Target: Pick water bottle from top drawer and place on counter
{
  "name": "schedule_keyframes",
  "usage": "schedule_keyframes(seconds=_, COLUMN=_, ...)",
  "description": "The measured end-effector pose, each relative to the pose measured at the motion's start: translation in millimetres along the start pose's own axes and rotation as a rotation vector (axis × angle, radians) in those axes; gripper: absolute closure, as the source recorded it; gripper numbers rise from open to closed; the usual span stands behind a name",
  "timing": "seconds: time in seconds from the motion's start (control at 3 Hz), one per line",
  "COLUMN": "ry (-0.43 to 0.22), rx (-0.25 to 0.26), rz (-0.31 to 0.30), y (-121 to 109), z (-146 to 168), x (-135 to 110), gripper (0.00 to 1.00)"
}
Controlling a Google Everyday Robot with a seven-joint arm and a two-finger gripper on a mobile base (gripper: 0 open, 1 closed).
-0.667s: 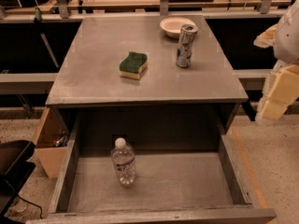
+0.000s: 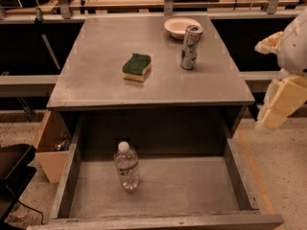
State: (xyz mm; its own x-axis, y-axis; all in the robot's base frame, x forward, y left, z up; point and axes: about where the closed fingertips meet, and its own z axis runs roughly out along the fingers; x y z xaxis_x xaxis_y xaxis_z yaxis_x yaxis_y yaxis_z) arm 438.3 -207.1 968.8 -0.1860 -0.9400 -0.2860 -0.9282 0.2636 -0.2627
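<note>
Counts: one water bottle, one drink can, one sponge, one bowl, one open top drawer, one wooden box, one hand.
Water bottle, looks: small and clear, with a white screw cap and a thin pale band of label round its body. Light glints off the plastic.
Water bottle, place: inside the top drawer, on the scuffed grey floor, left of the middle and well apart from both side walls. It seems to stand upright, with nothing touching it.
Writing: none can be read on the bottle's label. The can has dark markings on silver, but they are not legible.
Surface: a grey metal top above the drawer. It carries the sponge near its middle and the can to the right of that. The white bowl sits just behind the can.
Sponge: green on top and yellow below, lying flat.
Wooden box: tan, on the floor left of the drawer.
Hand: cream-coloured, at the right edge of the view. It is outside the drawer, beside the surface's right front corner, and holds nothing. It is spread wide.
</note>
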Motion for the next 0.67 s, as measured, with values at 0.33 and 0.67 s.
schedule_keyframes(seconds=0.33, ry=-0.197, rx=-0.01, rz=-0.015, y=7, z=45, x=1, gripper=0.0)
schedule_keyframes(seconds=0.67, ry=-0.382, rx=-0.023, rz=-0.027, y=13, z=74, x=-8, gripper=0.0)
